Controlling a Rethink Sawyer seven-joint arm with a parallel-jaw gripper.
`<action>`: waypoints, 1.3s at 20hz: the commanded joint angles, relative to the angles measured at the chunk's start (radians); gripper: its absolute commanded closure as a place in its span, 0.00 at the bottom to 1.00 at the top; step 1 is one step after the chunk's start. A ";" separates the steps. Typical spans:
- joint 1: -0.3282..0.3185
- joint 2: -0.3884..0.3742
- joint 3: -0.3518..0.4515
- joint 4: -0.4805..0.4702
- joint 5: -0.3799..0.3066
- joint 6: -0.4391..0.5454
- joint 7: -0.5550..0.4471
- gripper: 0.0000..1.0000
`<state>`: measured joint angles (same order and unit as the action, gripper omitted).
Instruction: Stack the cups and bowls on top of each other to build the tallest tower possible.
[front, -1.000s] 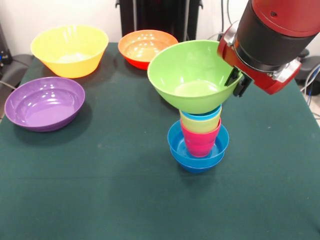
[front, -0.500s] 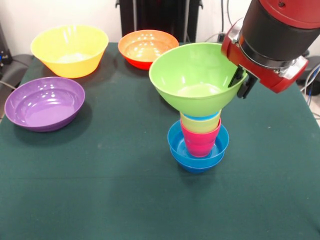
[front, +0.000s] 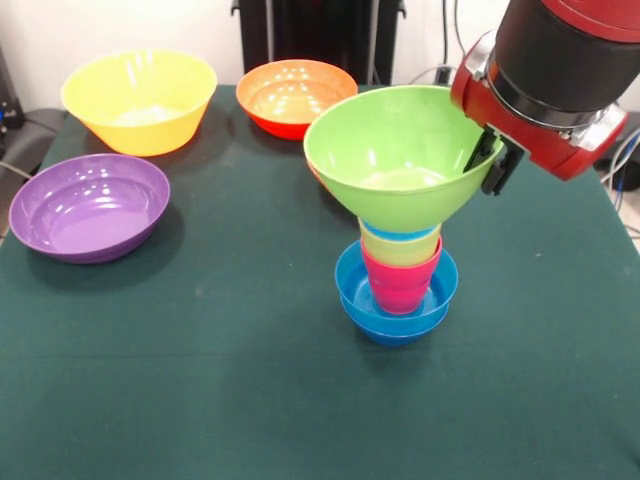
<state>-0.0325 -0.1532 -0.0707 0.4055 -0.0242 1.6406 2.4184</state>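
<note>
We see the gripper (front: 490, 160) clamped on the right rim of the lime green bowl (front: 400, 155), which sits directly over the tower (front: 398, 290): stacked blue bowls (front: 350, 290) holding pink cup (front: 400, 282), yellow cup (front: 398, 248), light blue cup (front: 400, 233). Behind and left of the tower: orange bowl (front: 290, 95), yellow bowl (front: 140, 100). Purple bowl (front: 88, 205) far left of it on the green table (front: 200, 380).
</note>
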 joint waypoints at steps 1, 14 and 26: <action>0.026 -0.035 0.036 0.175 -0.028 -0.074 -0.084 1.00; 0.013 0.013 0.036 0.101 -0.049 -0.027 -0.079 1.00; 0.018 0.091 0.006 -0.049 -0.041 0.099 -0.070 1.00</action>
<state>-0.0264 -0.1124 -0.1035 0.3836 -0.0293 1.6258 2.4184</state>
